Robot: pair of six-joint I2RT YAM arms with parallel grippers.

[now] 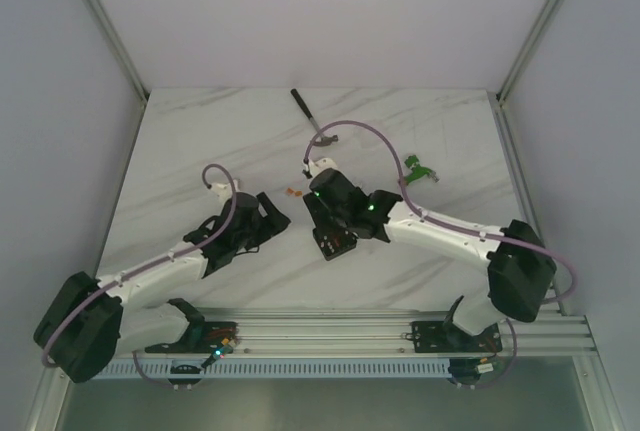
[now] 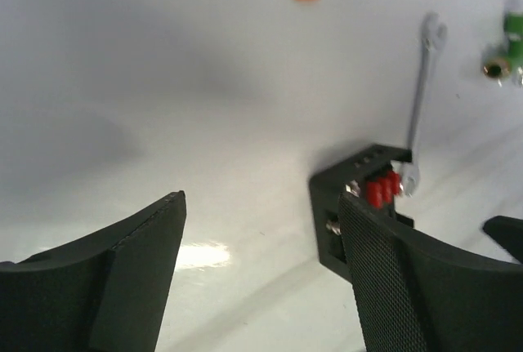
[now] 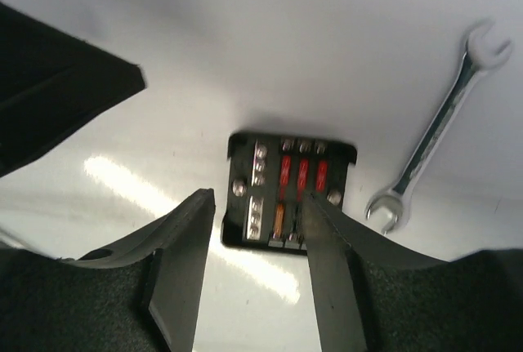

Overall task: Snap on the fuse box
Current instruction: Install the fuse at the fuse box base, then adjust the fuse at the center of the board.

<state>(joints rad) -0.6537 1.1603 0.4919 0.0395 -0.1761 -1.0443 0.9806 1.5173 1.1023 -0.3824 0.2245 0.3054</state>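
- Looking down from the top view, the fuse box (image 1: pixel 335 244) lies flat on the table (image 1: pixel 200 151), near its middle, right under the right gripper (image 1: pixel 328 227). The left gripper (image 1: pixel 276 217) hangs just beside it.
- From the left wrist, the left jaws are spread wide with only bare table between them. The box, a black squarish shell with red fuses poking up, sits beyond one finger and is partly hidden by it, with a wrench (image 2: pixel 421 82) nearby.
- From the right wrist, the right jaws stand apart above the box, pinching nothing. Rows of red fuses, one orange fuse and silver screws show plainly at its top. No separate lid is seen anywhere, so whether a clear cover is already snapped on cannot be told. With both jaws free, no pressing seems under way.
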